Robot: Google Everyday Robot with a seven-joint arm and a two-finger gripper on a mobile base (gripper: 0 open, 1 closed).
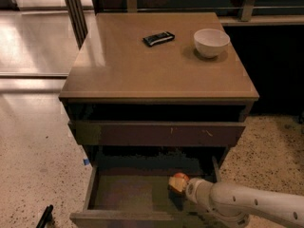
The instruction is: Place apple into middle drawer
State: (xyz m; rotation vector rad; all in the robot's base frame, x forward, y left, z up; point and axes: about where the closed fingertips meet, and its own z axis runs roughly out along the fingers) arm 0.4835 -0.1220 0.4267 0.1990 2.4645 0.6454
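Observation:
The apple [179, 181], small and red-orange, with a yellowish finger in front of it, is at the tip of my gripper [178, 188], low inside the open middle drawer [126, 192] at its right side. The pale arm reaches in from the lower right and the gripper is shut on the apple. The drawer is wide and shallow, pulled out, with a plain brown floor. The gripper hides the floor under the apple, so I cannot tell whether the apple touches the floor.
Above the open drawer is a closed drawer front with pale scratch marks [156, 133]. On the cabinet top [142, 65] stand a white bowl [211, 42] and a dark flat packet [158, 38]. A dark object [45, 216] lies on the speckled floor at the lower left.

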